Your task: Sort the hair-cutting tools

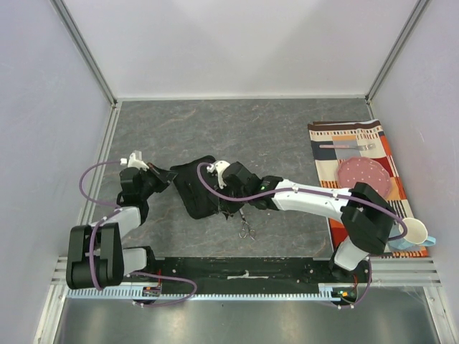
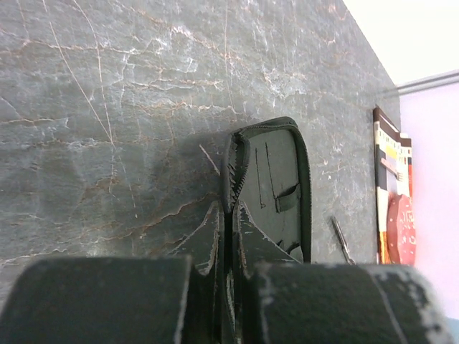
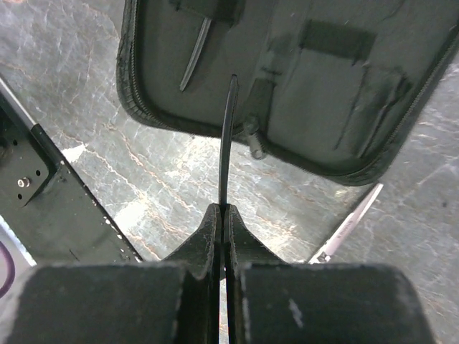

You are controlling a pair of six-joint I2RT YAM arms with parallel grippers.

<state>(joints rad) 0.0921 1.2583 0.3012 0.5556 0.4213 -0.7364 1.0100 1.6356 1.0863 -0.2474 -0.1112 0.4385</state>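
Note:
A black zip pouch (image 1: pixel 195 188) lies open in the middle of the table. My left gripper (image 2: pixel 229 208) is shut on the pouch's zipper edge (image 2: pixel 231 161) at its left side. My right gripper (image 3: pixel 223 209) is shut on a thin black stick-like tool (image 3: pixel 228 136), held just off the pouch's (image 3: pixel 301 79) near edge, its tip over the lining. Another slim dark tool (image 3: pixel 195 61) sits inside the pouch. Silver scissors (image 1: pixel 246 228) lie on the table just in front of the pouch, also seen as the scissors (image 3: pixel 351 222) right of my right fingers.
A striped placemat (image 1: pixel 337 136) lies at the right with a fork and knife (image 1: pixel 348 146), a pink plate (image 1: pixel 363 177) and a cup (image 1: pixel 414 231). A black rail (image 1: pixel 244 269) runs along the near edge. White walls enclose the table.

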